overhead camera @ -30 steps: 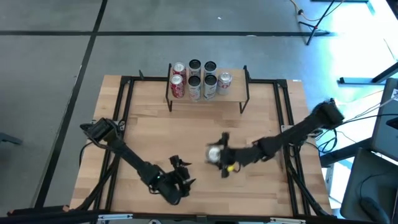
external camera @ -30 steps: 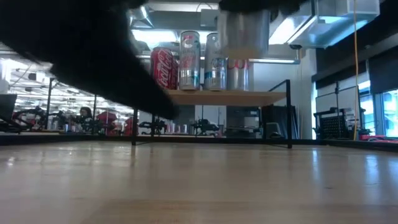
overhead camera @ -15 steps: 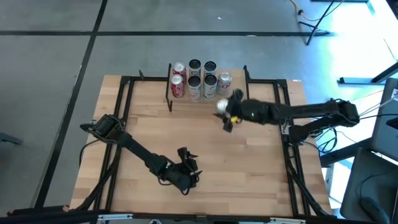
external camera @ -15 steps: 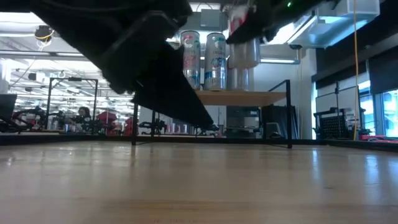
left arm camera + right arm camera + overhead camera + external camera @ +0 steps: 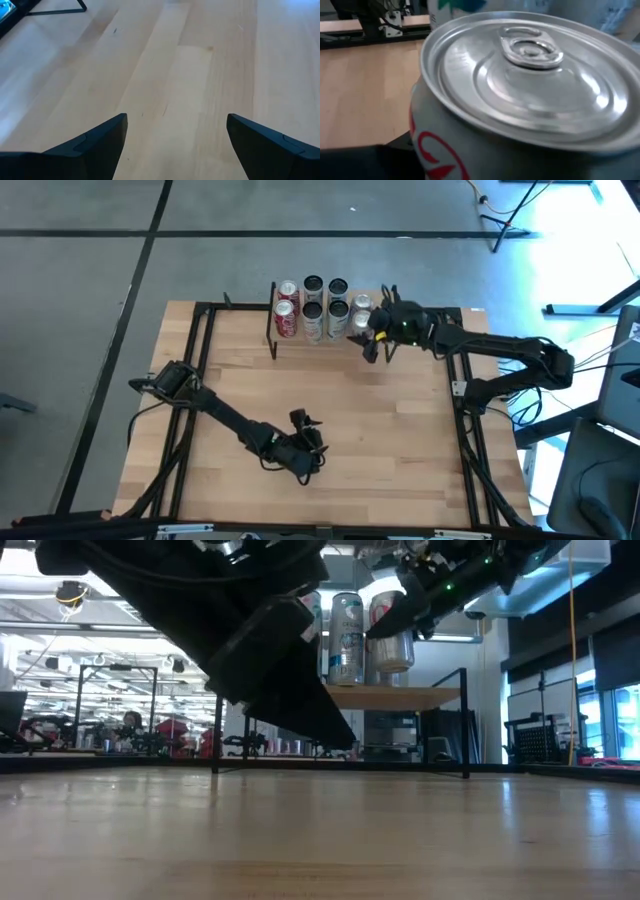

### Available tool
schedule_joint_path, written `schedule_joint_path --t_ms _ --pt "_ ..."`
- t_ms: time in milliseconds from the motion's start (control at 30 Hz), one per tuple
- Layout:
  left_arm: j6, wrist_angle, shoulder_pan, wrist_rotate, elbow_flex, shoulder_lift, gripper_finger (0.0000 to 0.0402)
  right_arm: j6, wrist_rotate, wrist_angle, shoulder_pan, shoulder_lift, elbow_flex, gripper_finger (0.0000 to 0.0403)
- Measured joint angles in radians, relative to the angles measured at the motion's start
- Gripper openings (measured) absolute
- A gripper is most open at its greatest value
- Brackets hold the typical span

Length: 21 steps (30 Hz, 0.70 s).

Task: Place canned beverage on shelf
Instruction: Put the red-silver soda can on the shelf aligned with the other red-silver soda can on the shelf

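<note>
A silver can with red lettering [image 5: 392, 640] is in my right gripper [image 5: 368, 332], just above the right part of the shelf [image 5: 383, 330]. The shelf is a light plank on a black frame at the table's far edge. Several cans stand upright on it, red ones [image 5: 286, 316] at the left and silver ones [image 5: 337, 314] in the middle. The held can's top fills the right wrist view [image 5: 530, 75]. My left gripper [image 5: 305, 446] is open and empty low over the table's near middle, its fingers spread in the left wrist view [image 5: 175, 145]. My right gripper is shut on the can's side wall [image 5: 435, 150], below the rim. The fingers come roughly level from the table's right side; the can itself hides the fingertips. The can is top up, slightly tilted, lifted clear of the shelf plank [image 5: 370, 694].
A black metal frame [image 5: 205, 340] runs along the table's left, right and far sides. The shelf's black uprights [image 5: 466, 720] stand at its ends. My left arm [image 5: 250, 650] fills the low view's upper left. Bare wood lies between the arms.
My right gripper has carried the can from the table's middle toward the far edge, to the right part of the shelf, keeping it lifted and top up. My left gripper has drifted a little toward the table's right edge, staying low.
</note>
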Motion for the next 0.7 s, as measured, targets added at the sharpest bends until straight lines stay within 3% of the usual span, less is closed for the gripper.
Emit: schedule_joint_path --t_ms 567,700 --pt "-0.006 0.021 0.01 0.017 0.0 0.0 0.0337 -0.031 -0.028 0.062 -0.088 0.095 0.002 0.0271" --pt "-0.007 0.021 0.009 0.031 0.0 0.0 0.0337 -0.032 -0.027 0.057 -0.088 0.094 0.002 0.0316"
